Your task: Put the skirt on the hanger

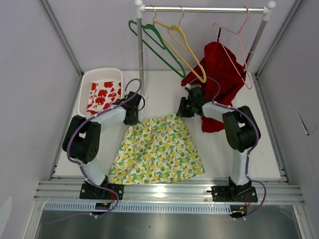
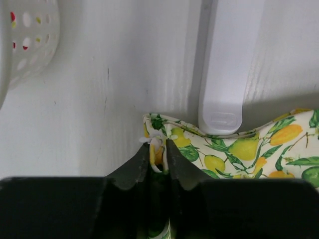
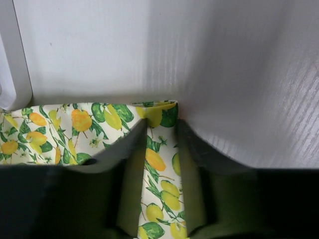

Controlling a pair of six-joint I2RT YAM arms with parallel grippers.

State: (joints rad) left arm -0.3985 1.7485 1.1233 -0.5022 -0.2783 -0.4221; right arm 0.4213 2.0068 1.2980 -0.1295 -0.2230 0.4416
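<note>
Lying flat on the white table (image 1: 162, 94), the lemon-print skirt (image 1: 157, 149) spreads between both arms, waistband at the far side. The left gripper (image 2: 157, 150) pinches the waistband's left corner, cloth bunched between its fingers. The right gripper (image 3: 162, 128) straddles the right corner; it has not clamped yet.
</note>
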